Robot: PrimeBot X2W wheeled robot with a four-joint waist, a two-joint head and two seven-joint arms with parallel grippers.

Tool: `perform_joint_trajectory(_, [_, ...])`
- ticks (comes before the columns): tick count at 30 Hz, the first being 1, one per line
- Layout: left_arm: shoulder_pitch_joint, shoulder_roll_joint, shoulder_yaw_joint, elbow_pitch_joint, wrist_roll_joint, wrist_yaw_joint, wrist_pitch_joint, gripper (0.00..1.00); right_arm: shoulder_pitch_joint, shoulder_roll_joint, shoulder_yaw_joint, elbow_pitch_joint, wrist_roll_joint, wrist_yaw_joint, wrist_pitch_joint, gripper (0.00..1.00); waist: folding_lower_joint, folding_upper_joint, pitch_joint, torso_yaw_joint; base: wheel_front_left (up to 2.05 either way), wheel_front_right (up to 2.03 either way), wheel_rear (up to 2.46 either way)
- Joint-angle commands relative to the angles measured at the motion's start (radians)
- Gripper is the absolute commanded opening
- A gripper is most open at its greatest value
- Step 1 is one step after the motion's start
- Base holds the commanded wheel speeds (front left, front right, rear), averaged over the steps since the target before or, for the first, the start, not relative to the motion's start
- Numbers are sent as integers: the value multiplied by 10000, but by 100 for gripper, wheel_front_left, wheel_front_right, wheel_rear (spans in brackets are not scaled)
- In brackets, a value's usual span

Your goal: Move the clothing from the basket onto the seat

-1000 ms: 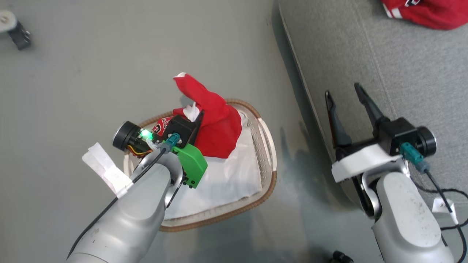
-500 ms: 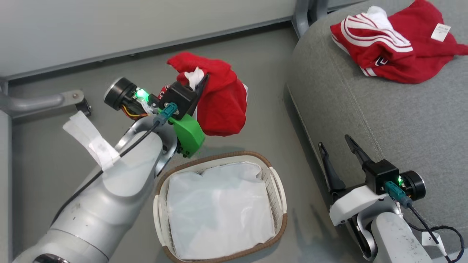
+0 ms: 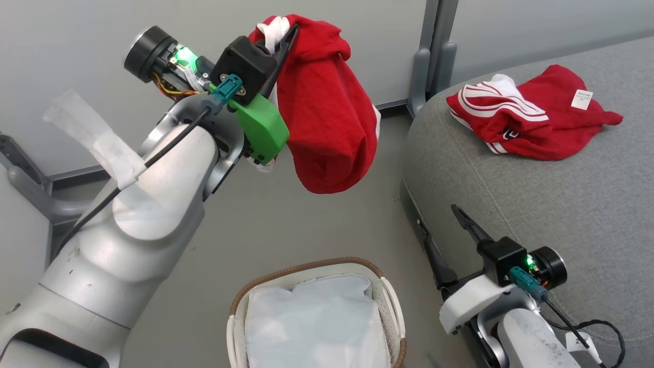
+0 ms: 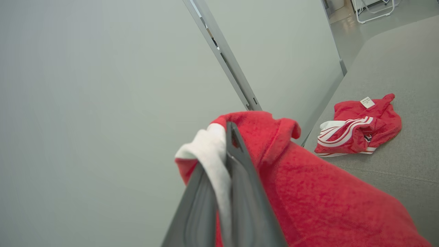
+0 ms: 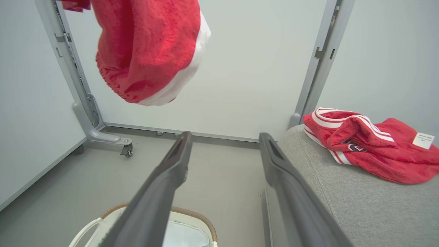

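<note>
The carrying step is judged to be in hand. One red garment (image 3: pixel 327 112) is clamped in the closed left pincer (image 3: pixel 289 36) and hangs in the air at about 12 o'clock in the head view, well above the basket (image 3: pixel 306 266) at 6 o'clock. The right pincer (image 5: pixel 225 135) is held with its fingers spread and nothing between them, beside the edge of the seat (image 3: pixel 536 214) at 3 o'clock. A small move of the left pincer to the right is called for next, while the right pincer comes up to the hanging cloth and closes on its lower part. Two garments are counted: one held, the other garment (image 3: pixel 531 122) lying crumpled on the seat at 2 o'clock. One basket, one seat and one white liner sheet (image 3: pixel 317 327), lying in the basket, are counted.
</note>
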Motion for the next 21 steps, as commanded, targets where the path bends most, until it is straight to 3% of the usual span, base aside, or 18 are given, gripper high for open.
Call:
perform_joint_trajectory(1, [-171, 36, 52, -173, -58, 66, 79, 0, -133, -35, 154, -16, 67, -14, -23, 100, 1, 0, -46, -22, 0, 0, 0])
perform_joint_trajectory(9, [-242, -29, -76, -1081, -249, 139, 639, 0, -1167, -37, 1578, -353, 714, -14, -23, 100, 1, 0, -80, 42, 0, 0, 0])
perform_joint_trajectory(21, [-94, -285, -406, -1625, -310, 194, 735, 0, -2987, -34, 2154, 55, 895, -14, -23, 100, 1, 0, -25, 263, 0, 0, 0])
